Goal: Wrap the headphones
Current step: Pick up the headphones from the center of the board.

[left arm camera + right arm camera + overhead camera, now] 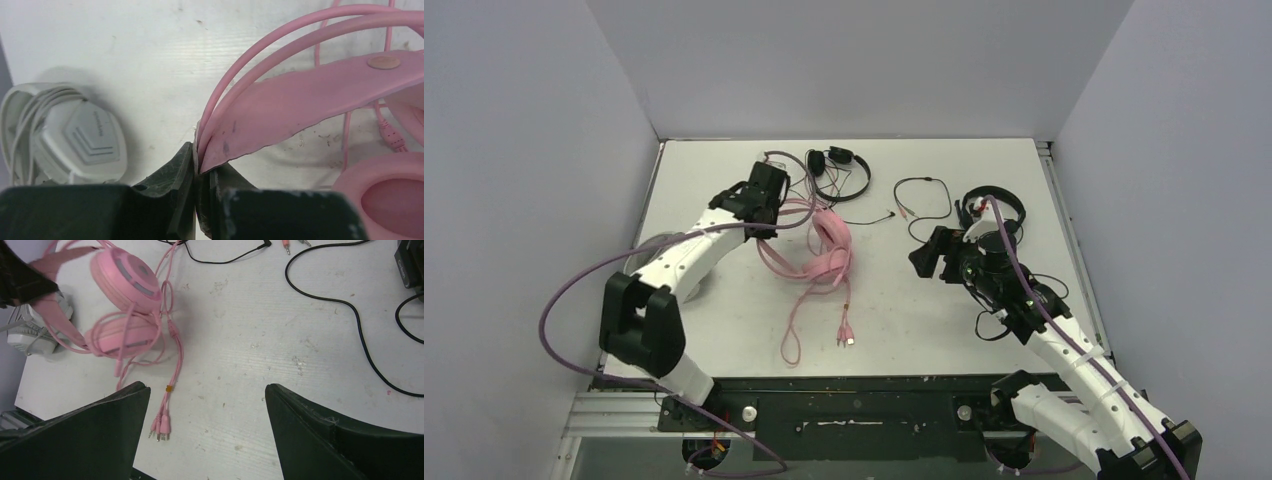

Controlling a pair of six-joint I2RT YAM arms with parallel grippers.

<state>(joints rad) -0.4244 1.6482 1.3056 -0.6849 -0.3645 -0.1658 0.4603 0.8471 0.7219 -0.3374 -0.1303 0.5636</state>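
The centre headset [829, 245] lies mid-table, its cable [787, 335] trailing toward the near edge and ending in plugs [848, 340]. The left gripper [200, 165] sits at that headset's left side, clamped on its headband [310, 100]. The left headset [70, 137] lies further left, beneath the left arm [684, 260]. The far headset [839, 156] lies behind the centre one. The right headset [1016, 205] lies just behind the right gripper [206, 387], which hangs parted over the table [240, 340], right of the plugs. A loose cable [924, 179] loops between the far and right headsets.
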